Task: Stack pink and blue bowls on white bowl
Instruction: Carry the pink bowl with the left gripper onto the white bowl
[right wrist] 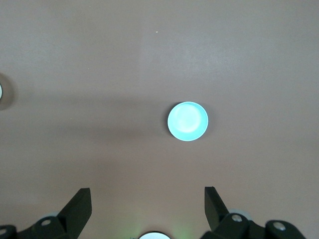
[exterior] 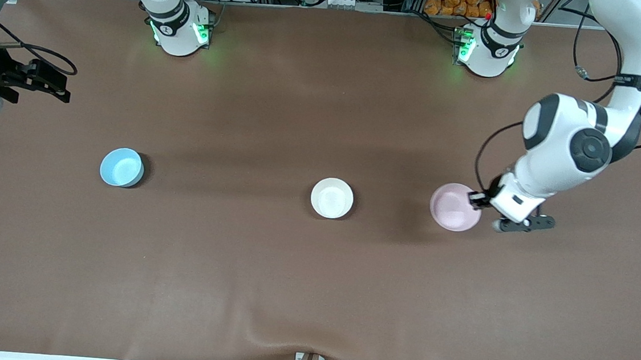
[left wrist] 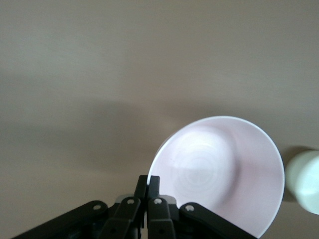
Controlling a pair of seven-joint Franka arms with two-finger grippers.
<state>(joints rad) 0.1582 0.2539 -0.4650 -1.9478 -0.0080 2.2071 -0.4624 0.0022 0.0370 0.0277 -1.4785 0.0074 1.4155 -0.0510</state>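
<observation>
Fingers of your left gripper (left wrist: pixel 148 185) pinch the pink bowl (exterior: pixel 454 206) rim. Your right gripper (right wrist: pixel 147 204) waits, spread wide, high over the blue bowl (right wrist: pixel 187 121).

No readable text

No word, label, brand or number can be read on the bowls, the arms or the table (exterior: pixel 289 292). The small dark marks on the arm bases (exterior: pixel 181 29) cannot be made out as letters or signs.
</observation>
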